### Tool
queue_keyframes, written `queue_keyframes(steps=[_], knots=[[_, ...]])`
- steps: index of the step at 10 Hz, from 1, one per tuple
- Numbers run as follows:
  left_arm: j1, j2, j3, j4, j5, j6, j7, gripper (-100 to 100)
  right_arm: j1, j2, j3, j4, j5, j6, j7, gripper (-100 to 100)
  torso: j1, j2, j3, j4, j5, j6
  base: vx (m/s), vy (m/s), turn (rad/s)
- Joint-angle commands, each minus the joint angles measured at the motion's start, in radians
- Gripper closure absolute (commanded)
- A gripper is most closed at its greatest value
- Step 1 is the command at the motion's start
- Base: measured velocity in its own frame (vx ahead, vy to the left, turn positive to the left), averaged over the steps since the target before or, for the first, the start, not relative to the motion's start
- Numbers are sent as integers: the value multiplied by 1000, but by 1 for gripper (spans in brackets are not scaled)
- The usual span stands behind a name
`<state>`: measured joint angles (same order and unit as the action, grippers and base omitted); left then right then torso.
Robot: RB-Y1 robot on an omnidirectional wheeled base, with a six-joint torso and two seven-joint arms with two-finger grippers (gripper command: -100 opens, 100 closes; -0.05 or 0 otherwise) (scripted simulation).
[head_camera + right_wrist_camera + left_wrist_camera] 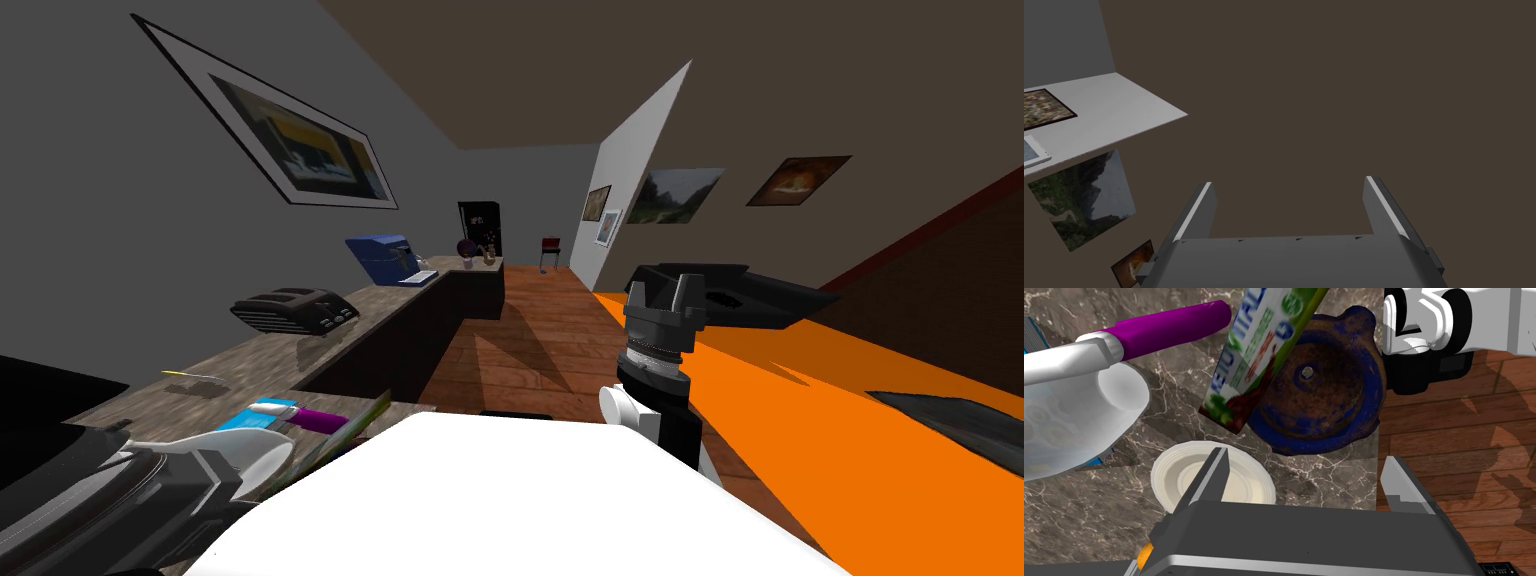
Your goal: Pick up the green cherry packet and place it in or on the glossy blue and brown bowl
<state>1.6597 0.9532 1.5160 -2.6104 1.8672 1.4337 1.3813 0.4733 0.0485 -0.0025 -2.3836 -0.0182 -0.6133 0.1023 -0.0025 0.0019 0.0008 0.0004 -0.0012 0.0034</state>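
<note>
The green cherry packet (1256, 358) leans tilted, with its lower end over the rim of the glossy blue and brown bowl (1329, 395) on the marbled counter (1174, 403). My left gripper (1309, 480) hovers open above the counter, back from the packet and bowl, with nothing between its fingers. In the head view the packet (352, 436) pokes up at the counter's near end, beside my left arm (170, 480). My right gripper (680, 294) is raised over the floor, open and empty (1289, 205).
A small cream plate (1244, 480) lies under the left fingers. A white bowl (1079, 418) and a purple-handled utensil (1169, 328) sit beside the packet. Farther along the counter (300, 360) stand a black toaster (295, 310) and a blue box (385, 257). Wooden floor (1459, 438) borders the counter edge.
</note>
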Motion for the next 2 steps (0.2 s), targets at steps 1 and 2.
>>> queue_keyframes(steps=[1, 2], knots=[[0, 0, 0, 0, 0, 0, 0, 0, 0, 0, 0, 0, 0, 0, 0, 0, 0, 0, 0, 0, 0, 0, 0, 0, 0], [0, 0, 0, 0, 0, 0, 0, 0, 0, 0, 0, 0, 0, 0, 0, 0, 0, 0, 0, 0, 0, 0, 0, 0, 0]])
